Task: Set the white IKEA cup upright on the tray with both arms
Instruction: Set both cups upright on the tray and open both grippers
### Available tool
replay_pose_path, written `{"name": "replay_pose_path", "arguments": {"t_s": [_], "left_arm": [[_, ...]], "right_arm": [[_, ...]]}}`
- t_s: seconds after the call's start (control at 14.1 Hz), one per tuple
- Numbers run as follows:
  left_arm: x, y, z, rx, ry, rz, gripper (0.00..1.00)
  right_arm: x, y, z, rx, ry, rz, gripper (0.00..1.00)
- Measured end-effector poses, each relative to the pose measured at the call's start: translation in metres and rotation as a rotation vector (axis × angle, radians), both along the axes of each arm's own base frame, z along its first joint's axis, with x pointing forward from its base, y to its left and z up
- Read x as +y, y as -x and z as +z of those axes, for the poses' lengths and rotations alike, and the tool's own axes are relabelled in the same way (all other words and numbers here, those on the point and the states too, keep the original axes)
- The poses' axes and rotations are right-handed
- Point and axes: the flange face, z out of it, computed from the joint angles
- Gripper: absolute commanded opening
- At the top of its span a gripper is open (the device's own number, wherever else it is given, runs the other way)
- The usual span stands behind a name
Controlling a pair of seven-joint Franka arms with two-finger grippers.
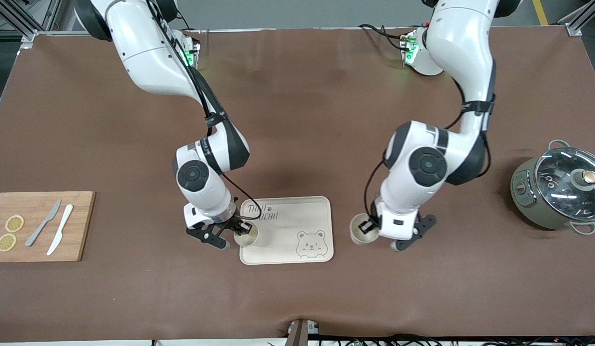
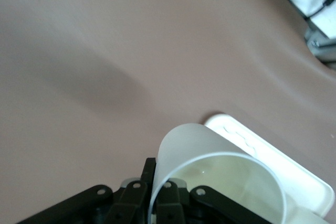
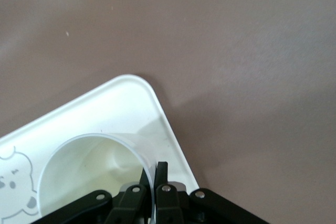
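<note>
Now | right gripper pinching cup above tray | left gripper pinching second cup

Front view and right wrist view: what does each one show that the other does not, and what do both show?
Only the front view shows the left hand pinching a second cup above the table, the cutting board and the pot. Only the right wrist view shows the fingers clamping the rim, one inside and one outside. Both show the right hand holding a cup upright above the tray.
</note>
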Motion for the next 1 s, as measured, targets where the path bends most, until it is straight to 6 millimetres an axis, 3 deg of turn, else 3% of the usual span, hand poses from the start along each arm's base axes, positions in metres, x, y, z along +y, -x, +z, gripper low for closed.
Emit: {"name": "replay_pose_path", "arguments": {"t_s": [0.36,0.64,1.0], "left_arm": [[-0.055,0.018,-0.042,-0.003,0.067,0.033,0.00],[-0.084,0.034,-0.079,0.014,0.061,0.042,0.00],[-0.101,0.048,-0.115,0.049,0.036,0.033,0.00]], "right_arm": [[0.028,0.016,-0.002,-0.007,-0.008,0.004,0.00],[0.024,0.016,-0.007,-0.010,0.010,0.007,0.00],[0.020,0.020,-0.017,-0.021,0.009,0.005,0.00]]}}
